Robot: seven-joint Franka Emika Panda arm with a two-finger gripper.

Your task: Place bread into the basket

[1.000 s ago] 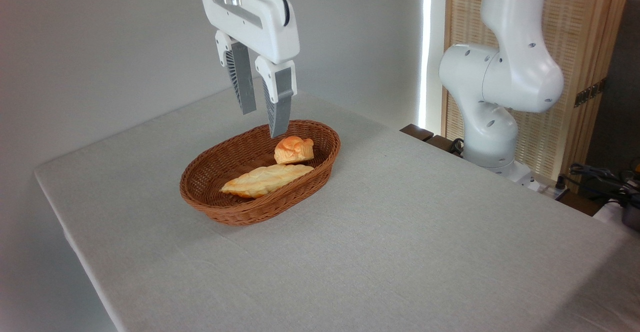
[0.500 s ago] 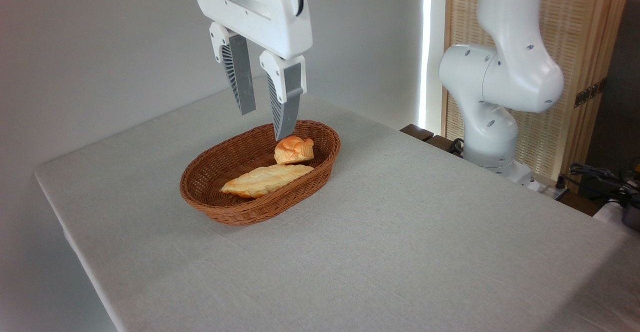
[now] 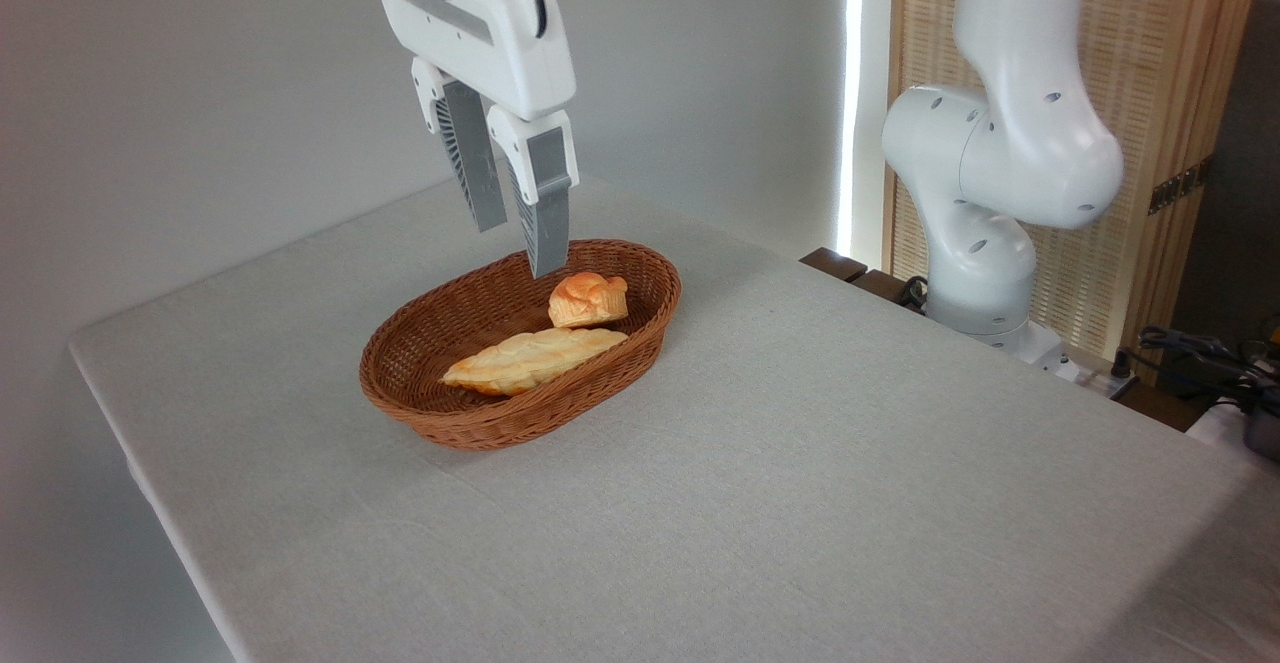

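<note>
One bun (image 3: 588,300) sits inside the basket (image 3: 455,421), toward its far right end, below and slightly right of the gripper (image 3: 518,243), which does not touch it. Basket holds two items: the bun and a long pale braided loaf (image 3: 530,359) lying lengthwise just in front of the bun, apparently touching it. Basket rests on the grey-clothed table (image 3: 800,463). Gripper hangs above the basket's far rim, pointing down with a slight tilt, fingers (image 3: 547,228) spread fully apart, holding nothing. White arm base (image 3: 985,273) stands at the table's right edge.
</note>
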